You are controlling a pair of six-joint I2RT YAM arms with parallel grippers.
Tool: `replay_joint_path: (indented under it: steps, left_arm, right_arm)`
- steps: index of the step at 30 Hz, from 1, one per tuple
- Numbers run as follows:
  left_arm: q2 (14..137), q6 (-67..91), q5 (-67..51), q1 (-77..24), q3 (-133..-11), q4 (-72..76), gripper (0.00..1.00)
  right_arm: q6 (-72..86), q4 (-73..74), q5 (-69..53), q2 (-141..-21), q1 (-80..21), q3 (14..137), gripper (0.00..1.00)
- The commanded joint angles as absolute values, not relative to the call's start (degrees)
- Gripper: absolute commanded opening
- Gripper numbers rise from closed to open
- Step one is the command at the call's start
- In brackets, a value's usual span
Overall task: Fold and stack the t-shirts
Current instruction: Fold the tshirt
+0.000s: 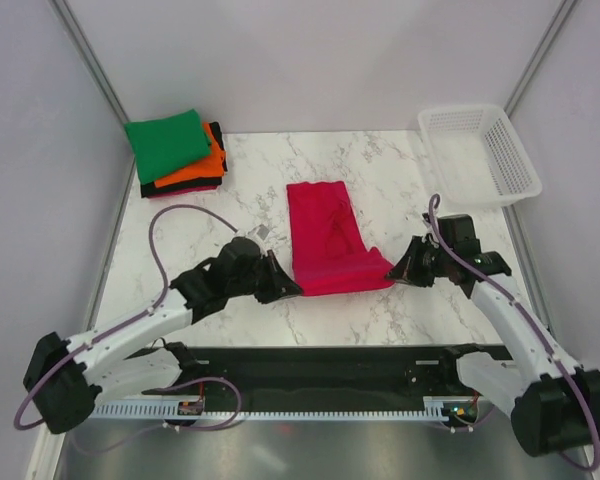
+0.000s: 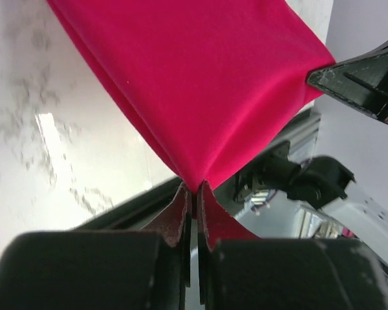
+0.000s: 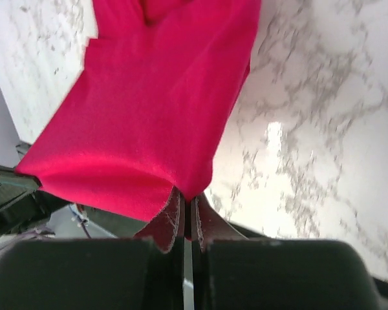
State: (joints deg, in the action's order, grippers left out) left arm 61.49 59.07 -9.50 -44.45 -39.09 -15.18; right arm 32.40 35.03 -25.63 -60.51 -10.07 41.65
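In the top view the crimson-pink t-shirt [image 1: 325, 240] lay in the middle of the marble table [image 1: 220, 215]. It was folded into a long strip that ran from the centre of the frame toward the lower edge, where its near end spread wider. The left gripper [image 1: 286, 287] sat at the lower-left corner of that near end and the right gripper [image 1: 396, 270] at the lower-right corner. Each wrist view showed its own fingers pressed almost together with a pinch of pink cloth caught between them, so both grippers were clamped on the shirt's corners. The near hem was stretched between them. That hem was clear of the tabletop. In the upper left of the top view sat a folded stack with the green shirt [image 1: 168, 140] on top, the orange shirt [image 1: 202, 168] under it and the black shirt [image 1: 156, 188] lower down. A white lattice basket [image 1: 480, 150] stood at the upper right, well apart from the pink shirt.
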Motion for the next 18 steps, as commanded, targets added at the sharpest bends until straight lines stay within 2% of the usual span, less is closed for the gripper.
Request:
replay_joint_path:
  steps: [1,7,13,18]
  left_arm:
    - [51.3,65.5,-6.6,-46.2,-36.7,-25.7,0.02]
    - [44.2,64.0,-0.2,-46.4,-40.8,-36.7,0.04]
    - [51.6,57.2,4.7,-45.0,-49.6,-40.3,0.07]
    - [61.2,52.3,1.9,-38.2,-56.9,-40.3,0.07]
  right_arm:
    - [33.4,48.1,-25.5,-51.7,-9.9,42.5,0.00]
    - [32.7,55.3,-27.0,-49.0,-10.1,47.5,0.00]
    - [30.6,54.0,-25.5,-58.6,-10.0,55.4,0.00]
    - [30.2,50.2,-25.1,-68.9,-9.9,62.3,0.00]
